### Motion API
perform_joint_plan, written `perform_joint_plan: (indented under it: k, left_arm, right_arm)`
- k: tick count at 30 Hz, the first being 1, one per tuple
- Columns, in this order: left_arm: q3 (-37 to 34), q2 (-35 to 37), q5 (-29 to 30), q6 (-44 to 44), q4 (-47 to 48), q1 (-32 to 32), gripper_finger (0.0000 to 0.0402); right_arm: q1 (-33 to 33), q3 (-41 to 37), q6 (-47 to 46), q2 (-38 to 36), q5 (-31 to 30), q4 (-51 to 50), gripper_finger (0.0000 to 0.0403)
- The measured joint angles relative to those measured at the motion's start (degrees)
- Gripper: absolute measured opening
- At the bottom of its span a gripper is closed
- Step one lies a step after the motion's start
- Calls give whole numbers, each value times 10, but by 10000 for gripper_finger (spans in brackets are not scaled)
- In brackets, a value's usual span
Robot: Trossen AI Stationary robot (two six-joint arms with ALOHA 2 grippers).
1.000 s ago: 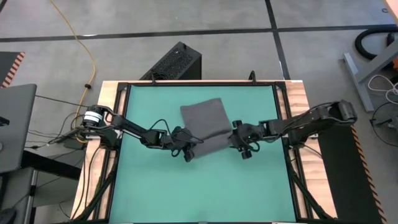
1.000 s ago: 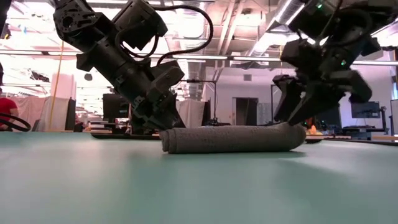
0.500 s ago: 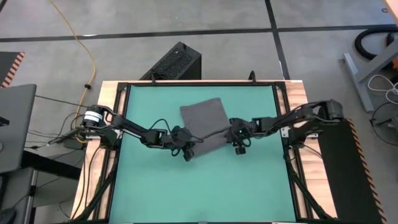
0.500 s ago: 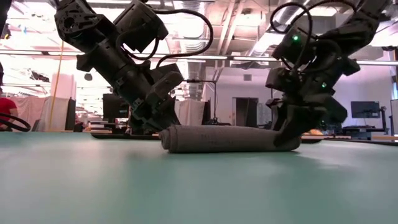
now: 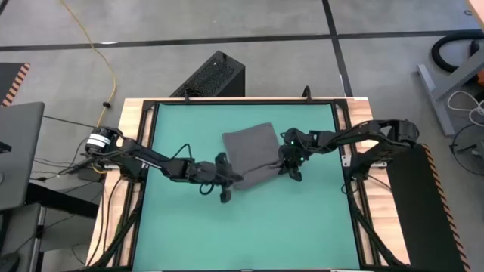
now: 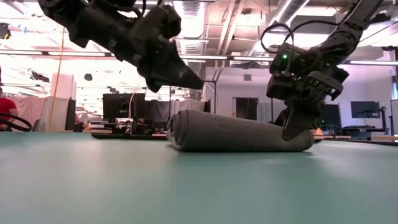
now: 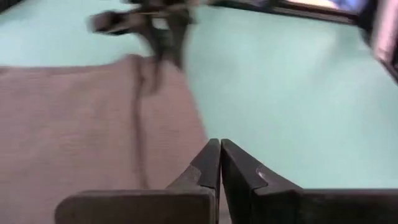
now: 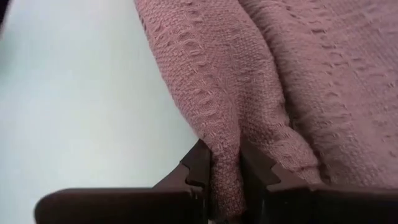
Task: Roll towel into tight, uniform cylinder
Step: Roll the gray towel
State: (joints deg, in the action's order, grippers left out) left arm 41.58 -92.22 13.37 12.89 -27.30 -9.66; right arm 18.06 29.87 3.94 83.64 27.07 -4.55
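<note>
The dark grey towel [image 5: 253,149] lies mid-table on the teal surface. Its near part is rolled into a thick roll [image 6: 239,132], and its far part lies flat. My left gripper [image 6: 200,84] hangs shut above the roll's left end, clear of the cloth, with nothing between its fingers [image 7: 219,152]. My right gripper [image 5: 290,168] is down at the roll's right end [image 6: 291,132], shut on the cloth. My right gripper pinches a raised fold of the towel [image 8: 227,163] between its two fingers at the roll's right end. The fingers slant down onto it from the table's right side. The roll lies on the table, and the cloth bunches into a ridge between the fingers.
A black frame [image 5: 144,227] borders the teal table. A black box [image 5: 215,75] stands on the floor beyond the far edge. Bare teal surface [image 5: 249,234] stretches toward the near edge. A person in red [image 6: 6,106] shows far off at the room's left.
My left gripper, still shut, has risen off the roll's left end and tipped closer to level. My right gripper has swung toward the far edge onto the roll's right end, sunk, rolled about its axis, and shut on a fold. The roll now stands thicker.
</note>
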Motion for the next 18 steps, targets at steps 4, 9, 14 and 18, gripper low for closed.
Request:
perform_joint_plan:
  k: [4, 9, 14, 18]
  left_arm:
    - [0, -8, -30, -46, 7, -19, 29]
    - [0, -7, -33, -66, -3, -23, 101]
    - [16, -12, -21, -69, 27, -23, 184]
    - [26, -30, 24, -99, 26, -23, 231]
  right_arm:
    - [20, 0, -10, 0, 21, 1, 67]
    - [23, 0, -11, 0, 24, 1, 67]
    - [23, -1, -24, 0, 23, 2, 67]
    - [23, -1, -29, 0, 22, 2, 67]
